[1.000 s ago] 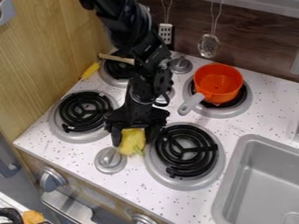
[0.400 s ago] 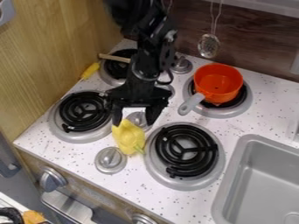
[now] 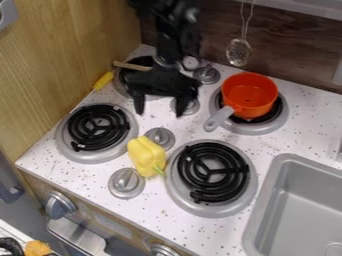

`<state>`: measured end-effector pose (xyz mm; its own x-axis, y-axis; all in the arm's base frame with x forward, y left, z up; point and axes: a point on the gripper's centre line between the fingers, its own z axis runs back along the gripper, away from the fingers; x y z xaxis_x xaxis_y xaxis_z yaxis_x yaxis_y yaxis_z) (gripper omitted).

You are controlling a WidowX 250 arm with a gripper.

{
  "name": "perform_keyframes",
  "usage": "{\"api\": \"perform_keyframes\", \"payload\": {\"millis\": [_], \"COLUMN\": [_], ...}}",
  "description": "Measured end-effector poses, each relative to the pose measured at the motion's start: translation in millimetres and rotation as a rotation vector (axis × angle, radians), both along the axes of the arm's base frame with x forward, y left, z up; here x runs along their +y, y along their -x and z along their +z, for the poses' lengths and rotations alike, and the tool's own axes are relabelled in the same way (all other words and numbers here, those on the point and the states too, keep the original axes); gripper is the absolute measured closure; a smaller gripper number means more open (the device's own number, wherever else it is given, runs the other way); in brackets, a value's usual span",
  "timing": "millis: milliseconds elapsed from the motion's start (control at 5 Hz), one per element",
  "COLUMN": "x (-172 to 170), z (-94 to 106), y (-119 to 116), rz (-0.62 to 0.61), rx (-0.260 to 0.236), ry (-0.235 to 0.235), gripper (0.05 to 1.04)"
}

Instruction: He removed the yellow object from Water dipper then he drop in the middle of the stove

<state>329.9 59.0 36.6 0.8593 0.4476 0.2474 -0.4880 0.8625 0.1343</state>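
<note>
"Yellow pepper (image 3: 146,156): state its position."

"Lying on the white speckled table (image 3: 294,142), between the left front burner (image 3: 98,127) and the right front burner (image 3: 213,172). Green stem (image 3: 159,171) directed toward the right front burner."

"Adjacent fittings?"

"One knob (image 3: 126,183) just beside it, toward the front edge; a second knob (image 3: 160,136) close by its upper end. Whether the pepper touches either, I cannot tell."

"Condition of the pincer (image 3: 160,105)?"

"Fingers spread apart, tips downward. It hangs over the table, behind the pepper and well apart from it."

"And the pot (image 3: 250,95)?"

"Orange, upright on the right rear burner (image 3: 270,120), grey handle (image 3: 218,119) extending toward the front left."

"Remaining items?"

"A wooden handle (image 3: 132,66) at the left rear burner (image 3: 125,82); a yellow handle (image 3: 103,80) beside the wood panel (image 3: 60,55); a slotted ladle (image 3: 238,52) hanging before the dark wall (image 3: 287,57); a grey sink (image 3: 300,200) at the right."
</note>
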Motion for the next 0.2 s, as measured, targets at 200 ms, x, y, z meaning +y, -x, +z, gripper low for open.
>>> {"api": "perform_keyframes", "payload": {"millis": [200], "x": [20.0], "z": [-3.3], "y": [-13.2], "rz": [-0.213], "rx": [0.031], "ry": [-0.012], "gripper": [0.084]}}
